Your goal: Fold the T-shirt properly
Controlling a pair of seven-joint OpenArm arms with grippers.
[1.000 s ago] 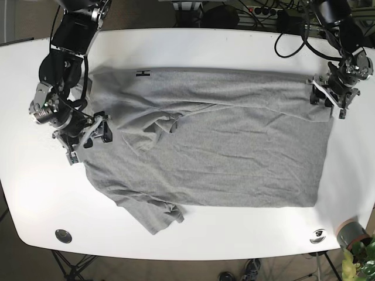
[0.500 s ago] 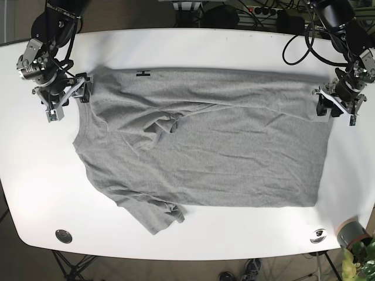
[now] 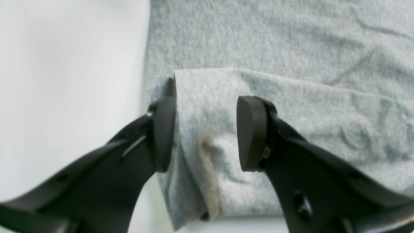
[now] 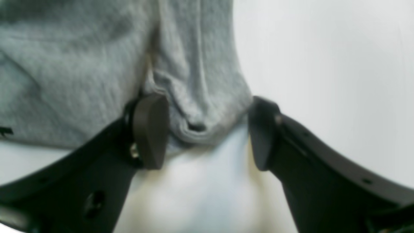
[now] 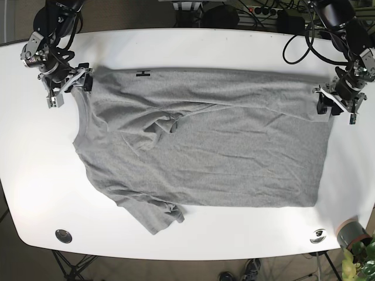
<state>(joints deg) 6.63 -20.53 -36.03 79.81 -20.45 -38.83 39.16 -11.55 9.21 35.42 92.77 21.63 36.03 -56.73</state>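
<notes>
- Base view: a grey T-shirt (image 5: 205, 146) lies spread across a white table (image 5: 193, 44), its upper long edge already folded over onto the body, so a doubled band runs along the top.
- A small dark label (image 5: 143, 72) sits on that band near the upper-left corner; one sleeve (image 5: 155, 213) sticks out at the lower left, crumpled at its end.
- The left gripper (image 5: 335, 100) is at the shirt's upper-right corner in this view; the right gripper (image 5: 69, 84) is at the upper-left corner.
- Left wrist view: the left gripper (image 3: 205, 132) has its jaws parted, with the folded corner of the T-shirt (image 3: 275, 81) below the two dark pads (image 3: 249, 132). Both pads hover above the fabric, so the cloth is not clamped.
- Right wrist view: the right gripper (image 4: 207, 129) is likewise spread wide, its pads (image 4: 150, 129) on either side of a bunched, rolled corner of the T-shirt (image 4: 81, 64). The cloth hangs between them, not pinched.
- Along the table's near edge sit two small round fittings (image 5: 63, 236), and beyond the bottom right corner there is a grey pot with a green plant (image 5: 354, 237).
</notes>
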